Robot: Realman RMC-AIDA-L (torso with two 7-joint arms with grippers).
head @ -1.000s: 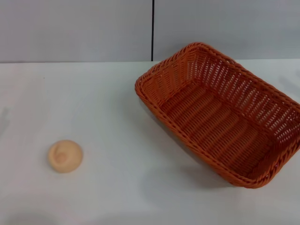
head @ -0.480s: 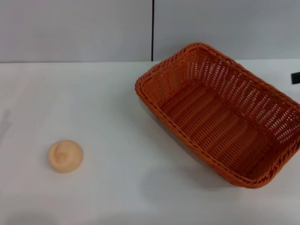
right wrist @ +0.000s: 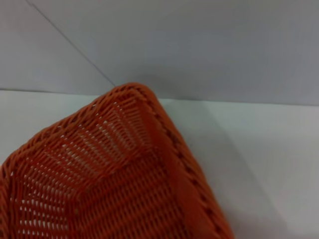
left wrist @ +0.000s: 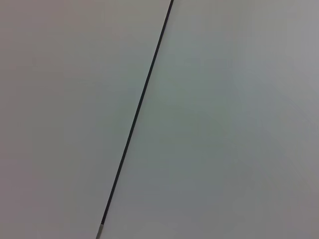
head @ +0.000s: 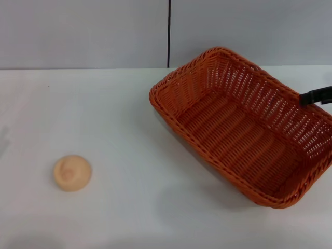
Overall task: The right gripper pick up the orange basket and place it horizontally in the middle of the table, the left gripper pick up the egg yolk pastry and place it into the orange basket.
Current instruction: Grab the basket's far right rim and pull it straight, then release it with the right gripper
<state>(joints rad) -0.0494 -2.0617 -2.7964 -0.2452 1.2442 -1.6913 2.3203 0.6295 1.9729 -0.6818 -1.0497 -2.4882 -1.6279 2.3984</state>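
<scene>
The orange basket (head: pixel 244 124) sits empty and skewed on the right half of the white table (head: pixel 119 119); its far corner fills the right wrist view (right wrist: pixel 114 174). The egg yolk pastry (head: pixel 72 173), a small round tan ball, lies alone at the front left. A black tip of my right gripper (head: pixel 316 96) pokes in from the right edge, over the basket's far right rim. Only that tip shows. My left gripper is out of view.
Grey wall panels with a dark vertical seam (head: pixel 169 33) stand behind the table, and the left wrist view shows only that wall and seam (left wrist: pixel 137 117). Bare white tabletop lies between the pastry and the basket.
The right gripper's black tip has come in from the right edge and reached further left over the basket's rim. Basket and pastry have not moved.
</scene>
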